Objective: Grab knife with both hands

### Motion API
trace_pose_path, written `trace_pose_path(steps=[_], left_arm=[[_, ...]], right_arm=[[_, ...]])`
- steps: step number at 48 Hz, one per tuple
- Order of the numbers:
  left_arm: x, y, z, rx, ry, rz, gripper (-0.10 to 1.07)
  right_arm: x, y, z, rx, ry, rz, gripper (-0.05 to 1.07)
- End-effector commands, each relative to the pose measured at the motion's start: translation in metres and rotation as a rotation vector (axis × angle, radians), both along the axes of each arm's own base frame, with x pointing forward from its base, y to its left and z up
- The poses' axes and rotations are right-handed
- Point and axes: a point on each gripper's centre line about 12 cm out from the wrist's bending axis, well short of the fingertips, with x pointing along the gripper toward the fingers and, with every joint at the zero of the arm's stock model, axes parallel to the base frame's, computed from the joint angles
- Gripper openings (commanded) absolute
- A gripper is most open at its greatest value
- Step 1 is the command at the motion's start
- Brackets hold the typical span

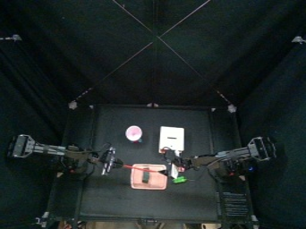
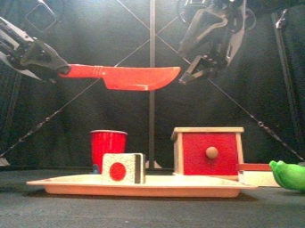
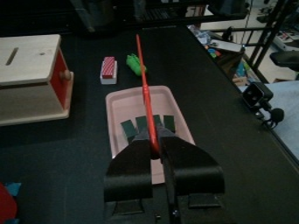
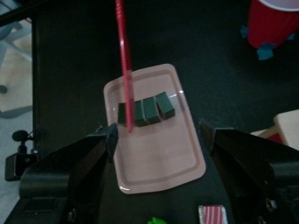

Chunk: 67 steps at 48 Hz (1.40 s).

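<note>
The knife [image 2: 125,77] is slim and red, and it hangs level in the air above the salmon-pink board [image 2: 71,185]. My left gripper [image 2: 53,69] is shut on its handle end; in the left wrist view the knife [image 3: 146,87] runs edge-on away from the gripper [image 3: 167,144]. At the blade's tip my right gripper [image 2: 191,73] stands wide open. In the right wrist view the knife [image 4: 121,61] ends close to one jaw of the right gripper [image 4: 158,153], and I cannot tell whether it touches. From above, the knife [image 1: 146,165] lies between both grippers.
Four dark green blocks [image 4: 146,109] lie on the pink board [image 4: 163,166]. A red cup [image 2: 109,147], a small red-and-white block [image 2: 121,167], a wooden box with a red front [image 2: 209,151] and a green object [image 2: 290,174] stand on the table.
</note>
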Motion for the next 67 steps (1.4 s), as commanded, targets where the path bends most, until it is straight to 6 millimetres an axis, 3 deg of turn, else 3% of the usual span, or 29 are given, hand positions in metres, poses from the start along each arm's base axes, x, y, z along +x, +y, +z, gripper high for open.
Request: trace_pose_path(steps=[1,23,40,67], left_arm=[[0.004,0.001,0.006,-0.026,-0.02,0.012,0.26],[0.006,0.0,0.005,-0.037,-0.03,0.012,0.26],[0.01,0.004,-0.001,-0.019,-0.02,0.034,0.26],[0.013,0.004,-0.007,-0.025,0.0,0.048,0.26]], right_arm=[[0.003,0.002,0.008,0.007,-0.031,0.01,1.02],[0.029,0.006,-0.004,-0.023,-0.012,0.031,1.02],[0.036,0.005,-0.026,-0.051,0.057,0.029,1.02],[0.05,0.005,-0.042,-0.076,0.102,0.031,1.02]])
